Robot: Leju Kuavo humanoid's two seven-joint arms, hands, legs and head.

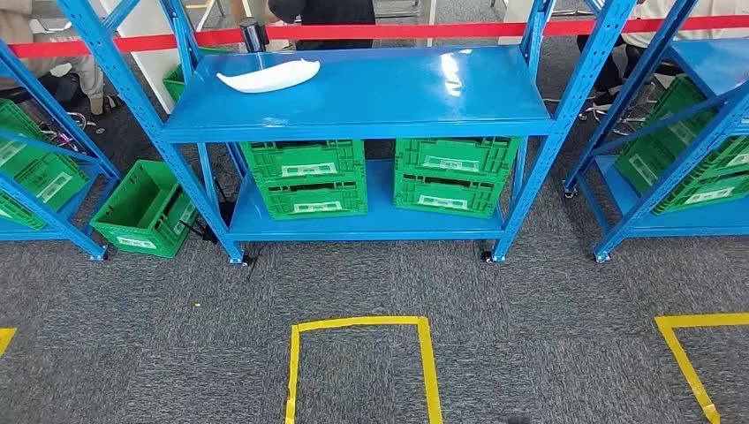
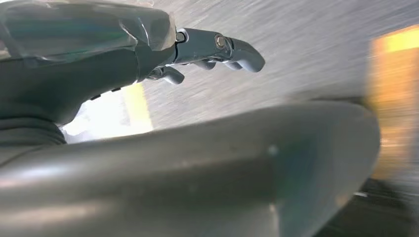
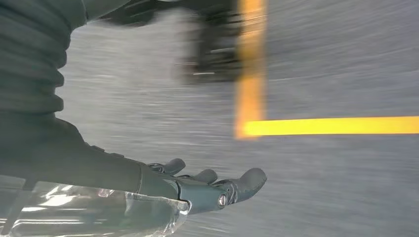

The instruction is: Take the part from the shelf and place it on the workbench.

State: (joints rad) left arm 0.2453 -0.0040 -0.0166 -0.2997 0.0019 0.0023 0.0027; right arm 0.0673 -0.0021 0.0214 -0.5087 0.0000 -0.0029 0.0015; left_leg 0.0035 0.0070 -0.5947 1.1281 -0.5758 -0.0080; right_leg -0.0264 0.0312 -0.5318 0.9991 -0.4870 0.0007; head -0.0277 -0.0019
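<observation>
A long white curved part lies on the top board of the blue shelf, toward its left rear. In the left wrist view my left hand hangs over grey carpet, fingers stretched out and holding nothing. My right hand in the right wrist view also hangs above the carpet, fingers extended and apart, with nothing in it.
Green crates fill the shelf's lower board; another green crate stands on the floor at the left. Blue racks flank both sides. A red barrier tape runs behind, with people beyond it. Yellow tape marks a square on the carpet.
</observation>
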